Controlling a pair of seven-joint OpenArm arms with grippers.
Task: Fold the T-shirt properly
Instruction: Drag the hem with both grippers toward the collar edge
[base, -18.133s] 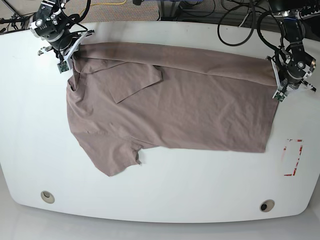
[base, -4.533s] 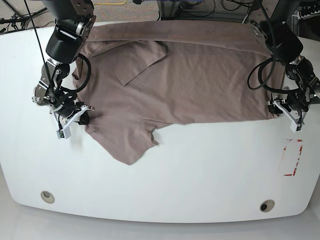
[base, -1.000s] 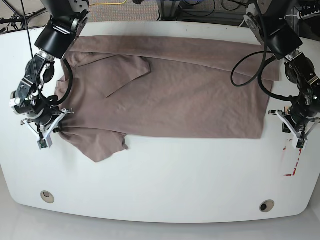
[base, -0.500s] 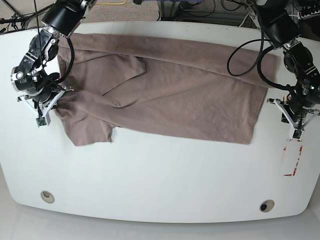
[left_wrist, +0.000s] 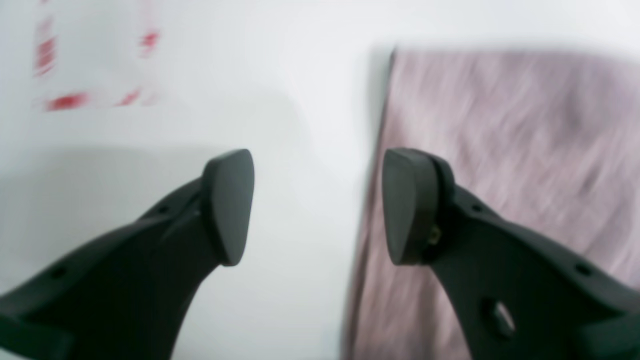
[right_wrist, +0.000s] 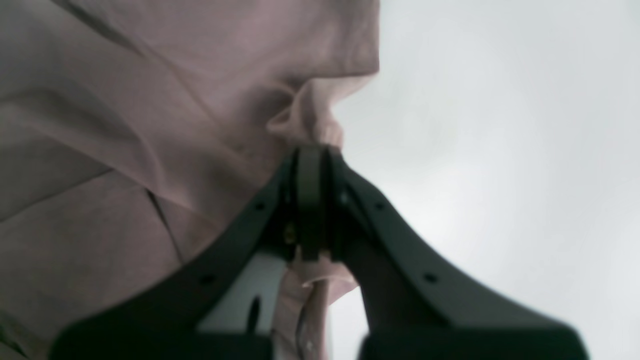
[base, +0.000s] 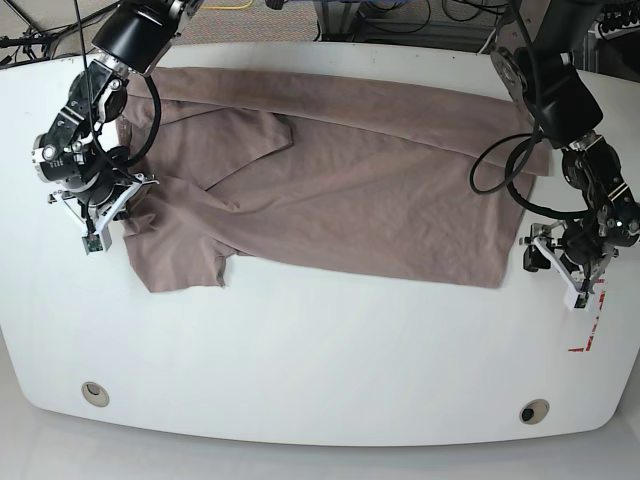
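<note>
The mauve-brown T-shirt (base: 340, 180) lies spread across the white table (base: 330, 350), one sleeve folded over its chest. At the shirt's left edge my right gripper (base: 108, 210) is shut on the cloth. The right wrist view shows that gripper (right_wrist: 310, 200) pinching a bunched fold of the T-shirt (right_wrist: 150, 125). My left gripper (base: 548, 262) hangs beside the shirt's right edge. In the left wrist view it (left_wrist: 317, 205) stands open and holds nothing, one finger over the T-shirt's (left_wrist: 500, 150) edge and the other over bare table.
Red tape marks (base: 588, 330) sit on the table just right of my left gripper and show as red tape marks (left_wrist: 65, 100) in the left wrist view. Two round holes (base: 95, 392) (base: 533, 411) lie near the front edge. Cables (base: 400, 15) run behind the table.
My left gripper has opened and shifted toward the shirt's right edge. The right gripper keeps its hold and has also moved. The cloth has hardly shifted.
</note>
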